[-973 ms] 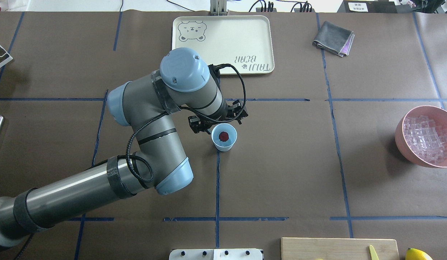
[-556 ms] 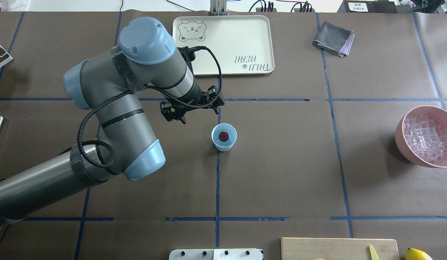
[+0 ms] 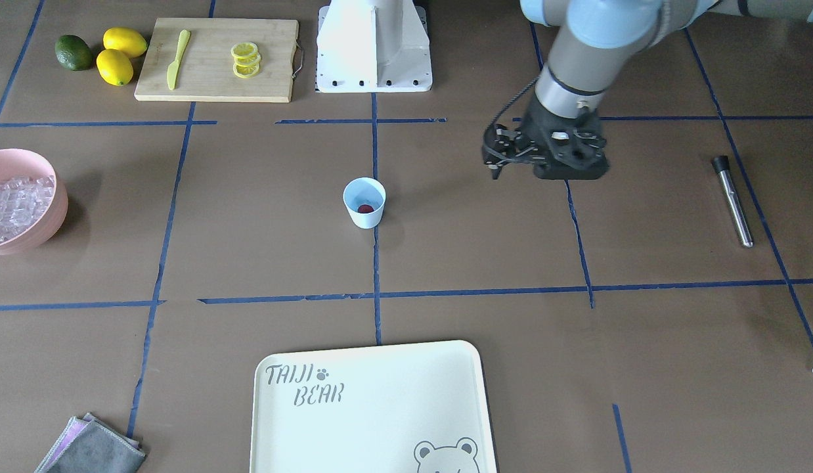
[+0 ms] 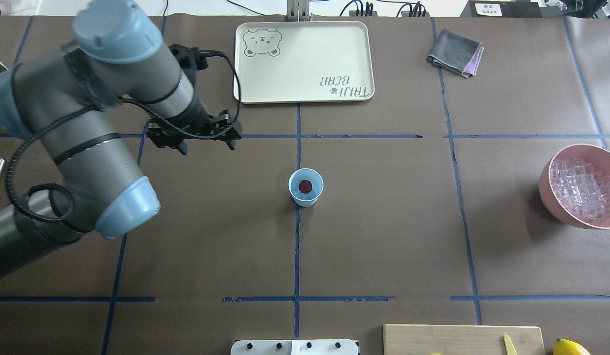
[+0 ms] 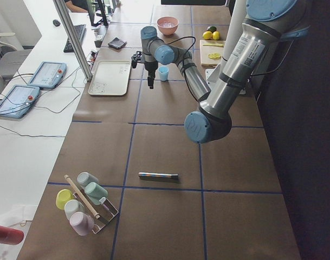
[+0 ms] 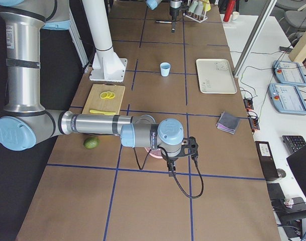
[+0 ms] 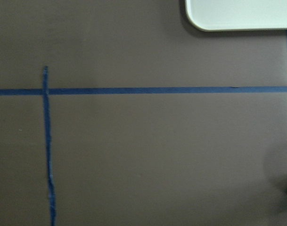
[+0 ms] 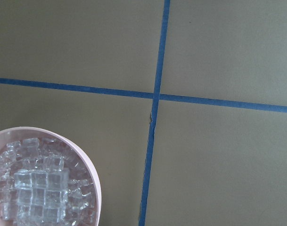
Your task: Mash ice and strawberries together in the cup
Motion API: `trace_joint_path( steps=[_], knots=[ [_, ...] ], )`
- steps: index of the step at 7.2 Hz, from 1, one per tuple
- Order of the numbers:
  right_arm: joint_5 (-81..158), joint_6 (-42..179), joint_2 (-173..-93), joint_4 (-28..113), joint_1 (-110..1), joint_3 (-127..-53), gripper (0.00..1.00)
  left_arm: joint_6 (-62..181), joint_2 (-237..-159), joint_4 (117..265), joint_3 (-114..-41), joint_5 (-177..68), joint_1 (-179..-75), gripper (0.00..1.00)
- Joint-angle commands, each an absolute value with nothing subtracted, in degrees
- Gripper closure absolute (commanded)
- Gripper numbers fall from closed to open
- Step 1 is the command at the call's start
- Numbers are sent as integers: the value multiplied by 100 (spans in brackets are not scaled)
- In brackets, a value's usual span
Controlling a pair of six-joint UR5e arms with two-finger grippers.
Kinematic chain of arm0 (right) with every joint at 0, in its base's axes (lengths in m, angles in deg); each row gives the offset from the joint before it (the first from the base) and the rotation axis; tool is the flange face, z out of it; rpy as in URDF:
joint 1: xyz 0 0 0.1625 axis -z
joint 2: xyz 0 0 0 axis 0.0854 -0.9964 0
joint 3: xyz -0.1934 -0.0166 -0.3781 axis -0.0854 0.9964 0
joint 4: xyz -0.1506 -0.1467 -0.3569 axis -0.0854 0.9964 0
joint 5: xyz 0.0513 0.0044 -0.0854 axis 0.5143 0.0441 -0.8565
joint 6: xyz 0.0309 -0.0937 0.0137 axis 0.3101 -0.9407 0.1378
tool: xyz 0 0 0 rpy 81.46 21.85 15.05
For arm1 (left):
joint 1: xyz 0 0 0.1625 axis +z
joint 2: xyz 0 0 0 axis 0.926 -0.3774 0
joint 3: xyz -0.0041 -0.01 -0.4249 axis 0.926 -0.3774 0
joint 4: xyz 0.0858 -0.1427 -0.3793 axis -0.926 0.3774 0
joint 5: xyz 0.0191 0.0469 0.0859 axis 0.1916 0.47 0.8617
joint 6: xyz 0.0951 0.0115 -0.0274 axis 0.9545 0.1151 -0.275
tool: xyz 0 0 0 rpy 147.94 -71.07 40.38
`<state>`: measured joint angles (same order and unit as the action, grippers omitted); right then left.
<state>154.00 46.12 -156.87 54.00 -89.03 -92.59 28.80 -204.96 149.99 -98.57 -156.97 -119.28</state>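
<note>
the left arm (image 4: 88,148) comes in from the lower left of the overhead view, bends up at its elbow and reaches toward the upper left of the picture. its wrist turns down, so the left gripper (image 4: 205,142) points at the table. its 2 fingers (image 4: 232,142) are spread apart and hold nothing. the cup (image 4: 305,201) stands upright in the middle of the picture, on a blue tape line (image 4: 297,256). the strawberry (image 4: 305,186), 1 small red ball, sits at the bottom of the cup. the left gripper hangs to the upper left of the cup, well apart from it, near the corner of the tray (image 4: 305,54). the left wrist view shows brown table, blue lines and that tray corner in its upper right. the ice (image 4: 581,187) is heaped in the pink bowl (image 4: 551,203) at the right edge, far from the cup. in the exterior right view the right arm (image 6: 97,124) lies low and stretched out across the middle, and the right gripper (image 6: 169,168) points down by the bowl. i cannot tell if its fingers are spread or pressed together. the right wrist view shows the bowl of ice in its lower left corner.
</note>
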Motion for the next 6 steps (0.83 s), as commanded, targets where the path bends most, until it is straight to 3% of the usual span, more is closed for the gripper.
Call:
trace_joint_path(
  steps=[1, 5, 6],
  knots=[
    [15409, 4686, -15678, 5399, -8906, -9285, 1, 4859, -19397, 14973, -9948, -16138, -13009, 0],
    [15391, 4686, -15669, 5399, -8897, -9285, 1, 5940, -17569, 16978, -9414, -16447, -13875, 0],
    [15391, 4686, -15669, 5390, -8897, -9285, 1, 5574, -17513, 17577, -9047, -16438, -13875, 0]
  ],
)
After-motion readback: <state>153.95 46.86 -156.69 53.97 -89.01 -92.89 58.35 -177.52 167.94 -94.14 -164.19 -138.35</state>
